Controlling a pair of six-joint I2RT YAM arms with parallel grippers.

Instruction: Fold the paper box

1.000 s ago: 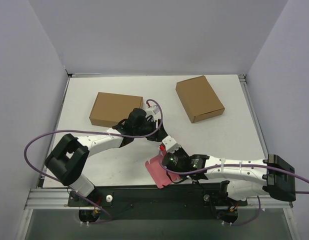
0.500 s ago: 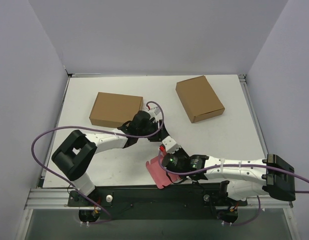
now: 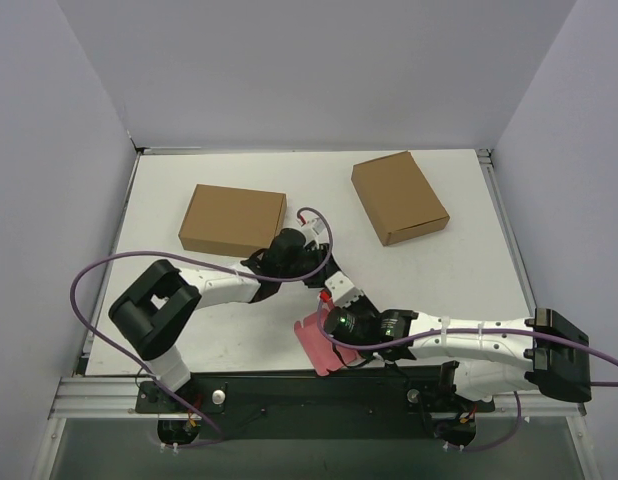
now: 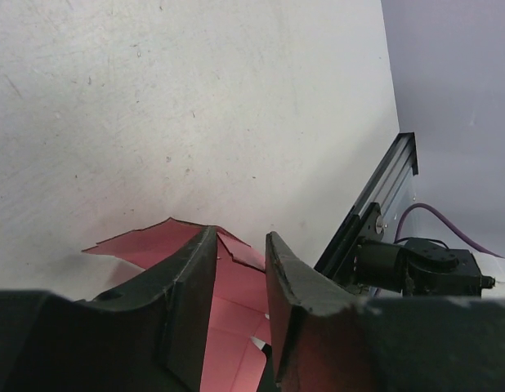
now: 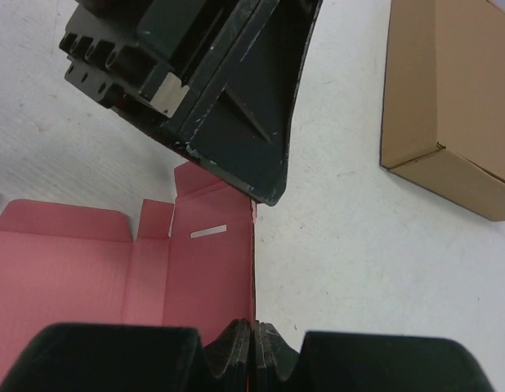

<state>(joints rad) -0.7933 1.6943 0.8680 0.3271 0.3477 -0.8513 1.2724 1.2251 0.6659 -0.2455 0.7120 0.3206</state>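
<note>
My right end effector (image 5: 253,333) has its two fingers pressed tight together on the paper box (image 5: 195,269). They pinch the thin pink edge on the box's right side, and that side seems to stand up like a little wall. My left end effector (image 4: 240,239) has its fingers apart, with a gap between them. I can see a pointy pink flap of the box through that gap. I cannot tell if the fingers touch the flap. In the right wrist view, one dark finger of the left end effector comes down to the far end of the same pink edge. The paper box sits at the near edge of the worktop (image 3: 459,270), close to the arm bases and right beside my right end effector. Most of it looks flat and open. I can see its panels, fold lines and a small slot, and the flaps are spread out. So I think the job has only just started. One side may be up, but the other walls, the flaps and the lid are not folded yet. One brown box (image 3: 232,218) and the other brown box (image 3: 399,197) lie far back on the worktop, well away from the pink one.
</note>
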